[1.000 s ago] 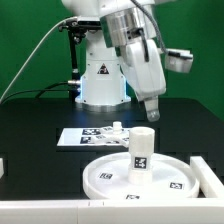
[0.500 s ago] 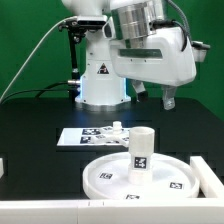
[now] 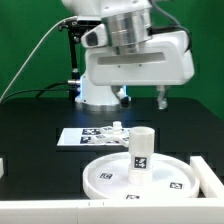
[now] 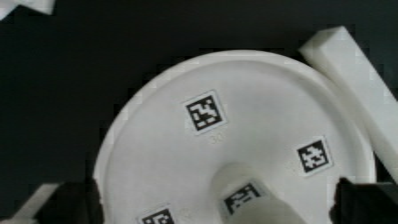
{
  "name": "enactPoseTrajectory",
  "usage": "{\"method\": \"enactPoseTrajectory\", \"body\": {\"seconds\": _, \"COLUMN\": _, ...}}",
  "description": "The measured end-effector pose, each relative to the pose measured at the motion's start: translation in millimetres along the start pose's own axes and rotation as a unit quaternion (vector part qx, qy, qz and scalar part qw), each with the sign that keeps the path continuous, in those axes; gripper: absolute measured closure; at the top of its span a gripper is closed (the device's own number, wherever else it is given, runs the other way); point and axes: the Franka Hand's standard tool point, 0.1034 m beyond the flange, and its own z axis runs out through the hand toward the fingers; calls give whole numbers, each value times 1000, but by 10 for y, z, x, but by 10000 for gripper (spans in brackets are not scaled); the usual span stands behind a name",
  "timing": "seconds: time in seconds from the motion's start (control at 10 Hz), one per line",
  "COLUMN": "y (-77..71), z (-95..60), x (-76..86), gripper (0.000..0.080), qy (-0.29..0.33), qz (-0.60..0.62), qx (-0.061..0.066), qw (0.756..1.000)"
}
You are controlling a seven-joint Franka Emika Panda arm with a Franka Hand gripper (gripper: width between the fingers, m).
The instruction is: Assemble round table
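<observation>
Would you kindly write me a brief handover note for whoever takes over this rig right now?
Tool: open, empty, raised above the disc, touching nothing.
Disc: lies flat on the table, at the front.
Post: stands upright near the disc's middle; I cannot tell whether it is fully fastened.
Foot: a small white part on the marker board, behind the disc, appears to be it; not yet fitted.
White block: beside the disc, on the exterior view's right.
Done: post set on the disc.
Left: probably check the post's seating, then fetch the foot and fit it onto the post.
</observation>
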Motion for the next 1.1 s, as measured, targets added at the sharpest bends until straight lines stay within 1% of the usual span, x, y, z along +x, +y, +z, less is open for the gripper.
{"method": "enactPoseTrajectory", "body": {"seconds": 0.1, "y": 90, "z": -8, "x": -1, "gripper": 150, "qy": 5, "qz": -22, "qx": -2, "qw": 1000}}
{"method": "enactPoseTrajectory", "body": {"seconds": 0.2, "y": 103, "z": 14, "x": -48, "gripper": 150, "qy": 11, "qz": -38, "qx": -4, "qw": 999}}
{"method": "enactPoseTrajectory", "body": {"seconds": 0.3, "y": 98, "z": 15, "x": -39, "gripper": 150, "qy": 10, "qz": -79, "qx": -4, "qw": 997}}
{"method": "enactPoseTrajectory", "body": {"seconds": 0.5, "y": 129, "z": 22, "x": -26, "gripper": 150, "qy": 7, "qz": -75, "qx": -4, "qw": 997}}
{"method": "enactPoseTrajectory", "body": {"seconds": 0.6, "y": 297, "z": 66, "x": -65, "gripper": 150, "qy": -47, "qz": -75, "qx": -5, "qw": 996}}
{"method": "enactPoseTrajectory", "body": {"seconds": 0.7, "y": 452, "z": 82, "x": -37, "gripper": 150, "qy": -80, "qz": -55, "qx": -10, "qw": 995}}
{"method": "enactPoseTrajectory", "body": {"seconds": 0.8, "y": 595, "z": 116, "x": -95, "gripper": 150, "qy": -117, "qz": -43, "qx": -14, "qw": 992}}
{"method": "enactPoseTrajectory", "body": {"seconds": 0.9, "y": 750, "z": 188, "x": -202, "gripper": 150, "qy": -157, "qz": -34, "qx": -11, "qw": 987}}
{"method": "enactPoseTrajectory", "body": {"seconds": 1.0, "y": 820, "z": 239, "x": -263, "gripper": 150, "qy": -182, "qz": -28, "qx": -16, "qw": 983}}
{"method": "enactPoseTrajectory", "body": {"seconds": 1.1, "y": 818, "z": 227, "x": -294, "gripper": 150, "qy": -228, "qz": -23, "qx": -17, "qw": 973}}
